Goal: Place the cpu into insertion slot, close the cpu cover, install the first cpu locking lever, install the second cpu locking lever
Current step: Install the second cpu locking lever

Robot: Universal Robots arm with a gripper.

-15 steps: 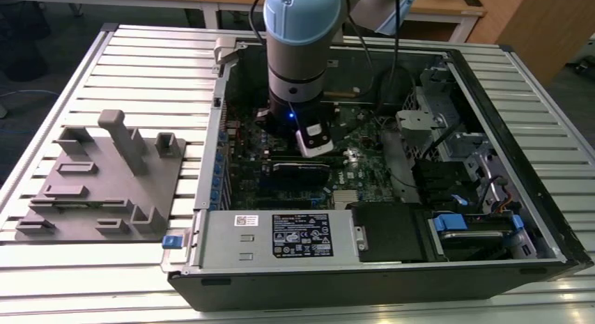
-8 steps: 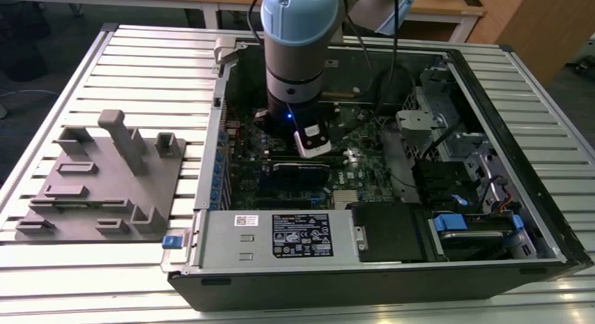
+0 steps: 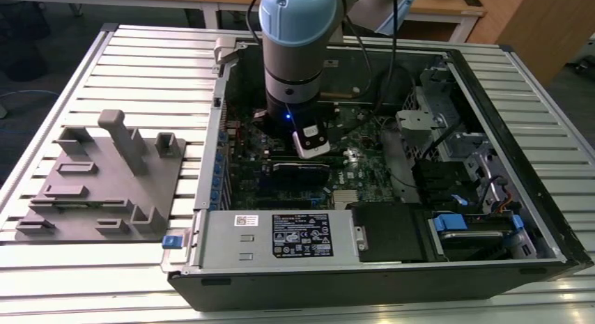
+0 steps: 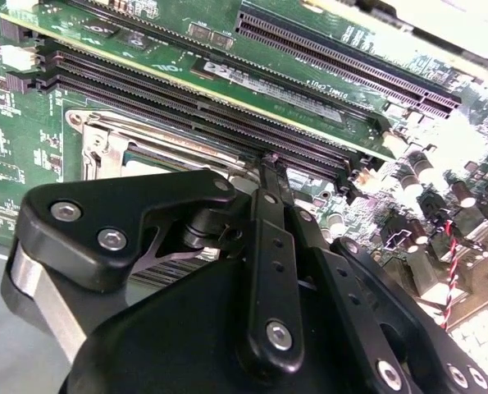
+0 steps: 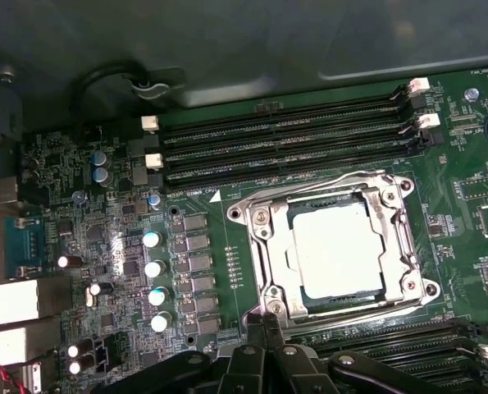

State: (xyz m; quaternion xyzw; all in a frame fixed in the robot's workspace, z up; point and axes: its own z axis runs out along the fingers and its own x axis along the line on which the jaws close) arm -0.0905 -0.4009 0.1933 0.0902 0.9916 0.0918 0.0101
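The cpu (image 5: 339, 249) lay seated in the insertion slot (image 5: 270, 246) of the green motherboard (image 5: 211, 246), with the cpu cover (image 5: 391, 215) closed around it. The pincer (image 5: 268, 316), its fingertips drawn together and empty, touched the socket's edge just beside the cover frame.

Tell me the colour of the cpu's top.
Pale silver-grey; the cpu shows best in the first wrist view.
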